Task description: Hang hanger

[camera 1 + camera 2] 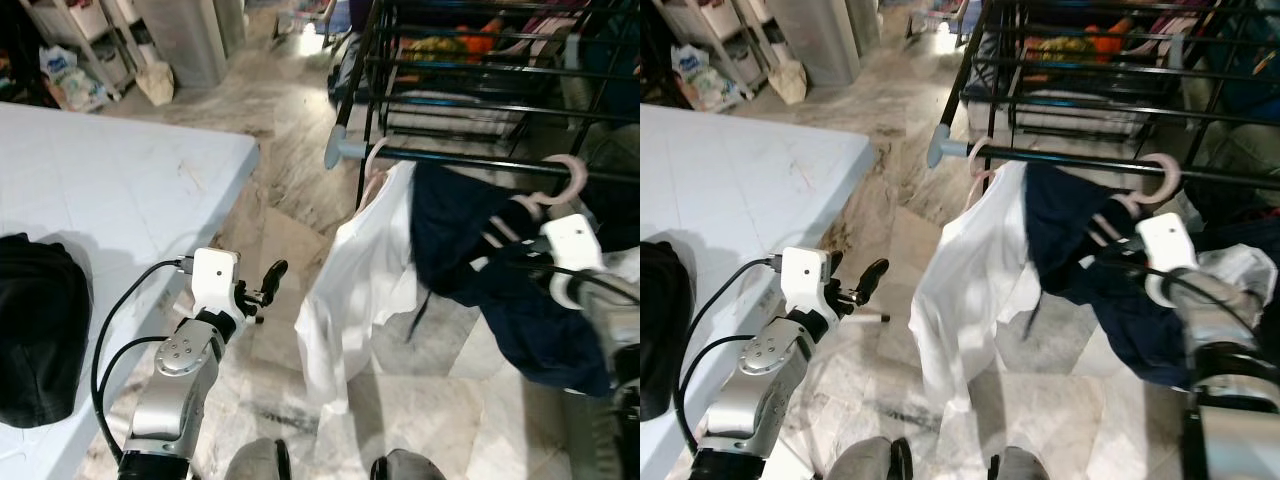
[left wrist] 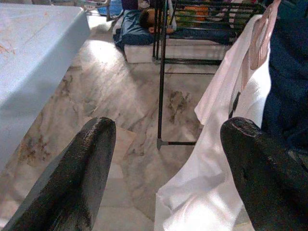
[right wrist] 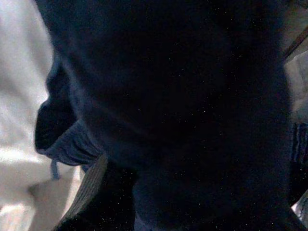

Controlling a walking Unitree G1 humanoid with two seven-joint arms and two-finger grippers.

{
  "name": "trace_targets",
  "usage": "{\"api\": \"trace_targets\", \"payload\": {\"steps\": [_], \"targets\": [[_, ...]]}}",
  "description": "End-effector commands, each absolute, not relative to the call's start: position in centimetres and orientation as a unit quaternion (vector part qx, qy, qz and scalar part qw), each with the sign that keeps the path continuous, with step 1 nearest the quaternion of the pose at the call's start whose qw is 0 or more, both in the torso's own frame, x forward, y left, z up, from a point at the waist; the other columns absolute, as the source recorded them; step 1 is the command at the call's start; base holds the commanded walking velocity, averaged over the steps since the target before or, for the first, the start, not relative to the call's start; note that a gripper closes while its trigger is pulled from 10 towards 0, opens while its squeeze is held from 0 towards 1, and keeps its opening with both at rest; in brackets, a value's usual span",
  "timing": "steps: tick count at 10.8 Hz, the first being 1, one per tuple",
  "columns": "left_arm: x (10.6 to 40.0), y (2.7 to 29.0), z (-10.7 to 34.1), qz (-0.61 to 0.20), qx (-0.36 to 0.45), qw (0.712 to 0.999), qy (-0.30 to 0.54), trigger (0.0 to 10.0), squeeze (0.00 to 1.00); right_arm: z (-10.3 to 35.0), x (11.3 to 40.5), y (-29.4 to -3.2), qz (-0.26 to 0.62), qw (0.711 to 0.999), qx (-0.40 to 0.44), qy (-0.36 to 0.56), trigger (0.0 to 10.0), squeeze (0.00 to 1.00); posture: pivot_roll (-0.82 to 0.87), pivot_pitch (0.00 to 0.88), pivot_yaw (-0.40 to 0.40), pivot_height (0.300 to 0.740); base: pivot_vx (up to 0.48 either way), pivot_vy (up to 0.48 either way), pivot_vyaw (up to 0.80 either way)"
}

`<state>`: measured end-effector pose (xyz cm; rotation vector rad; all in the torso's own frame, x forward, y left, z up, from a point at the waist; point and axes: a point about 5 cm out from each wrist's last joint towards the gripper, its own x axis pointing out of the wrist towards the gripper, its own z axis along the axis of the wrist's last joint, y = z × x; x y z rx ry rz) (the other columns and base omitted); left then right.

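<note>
On the right of the scene, a black drying rack [image 1: 480, 60] stands over the marble floor [image 1: 290, 150], and from its near rail [image 1: 470, 160] hang two pale pink hangers. One hanger [image 1: 372, 165], nearer the rail's grey-capped end, carries a white garment [image 1: 355, 290] that drops well down toward the floor. The other hanger [image 1: 560, 185] sits further right with its hook curved at the rail, though whether it rests fully on the bar cannot be told, and a dark navy garment [image 1: 470, 240] is draped from it. The right gripper [image 1: 510, 240] is pushed into this navy cloth just below that hook, its white wrist housing beside the hanger neck; cloth hides its fingers, so whether they are apart or pinched on anything cannot be told, and the right wrist view is mostly dark navy fabric with a strip of white cloth at one edge. The left gripper [image 2: 166, 159] is held low on the left, near the corner of a pale blue table [image 1: 100, 190], well apart from the white garment, its two black fingers [image 2: 82, 178] spread wide with nothing between them. A black garment [image 1: 35, 330] lies on the table at the near left.
</note>
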<state>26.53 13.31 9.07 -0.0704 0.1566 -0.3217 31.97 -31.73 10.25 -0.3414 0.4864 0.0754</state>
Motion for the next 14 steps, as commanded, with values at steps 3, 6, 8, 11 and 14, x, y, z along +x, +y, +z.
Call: {"api": "trace_targets", "payload": {"steps": [3, 6, 8, 11, 14], "targets": [[26.9, 13.2, 8.9, -0.164, -0.028, 0.983, 0.077, 10.0, 0.0, 10.2, 33.0, -29.1, 0.004, 0.97, -0.142, 0.198, 0.0, 0.0, -0.11, 0.0, 0.083, 0.74, 0.0, 0.0, 0.0], [27.0, 13.6, 8.9, -0.162, -0.023, 0.984, 0.076, 10.0, 0.0, 7.6, 30.4, -28.1, -0.053, 0.977, -0.046, 0.202, 0.0, 0.0, -0.1, 0.0, 0.077, 0.74, 0.0, 0.0, 0.0], [27.2, 13.4, 9.0, -0.179, -0.017, 0.981, 0.078, 10.0, 0.0, 6.6, 27.9, -27.3, -0.094, 0.974, 0.024, 0.206, 0.0, 0.0, -0.1, 0.009, 0.087, 0.74, 0.0, 0.0, 0.0], [27.1, 12.9, 8.8, -0.194, -0.02, 0.977, 0.082, 10.0, 0.0, 8.8, 26.8, -25.5, -0.144, 0.981, 0.051, 0.119, 0.1, 0.0, -0.12, 0.023, 0.088, 0.74, 0.0, 0.0, 0.0], [26.7, 12.7, 8.6, -0.198, -0.022, 0.976, 0.086, 10.0, 0.0, 10.6, 27.1, -24.5, -0.178, 0.98, 0.026, 0.086, 0.0, 0.0, -0.11, 0.031, 0.079, 0.74, 0.0, 0.0, 0.0]]}}
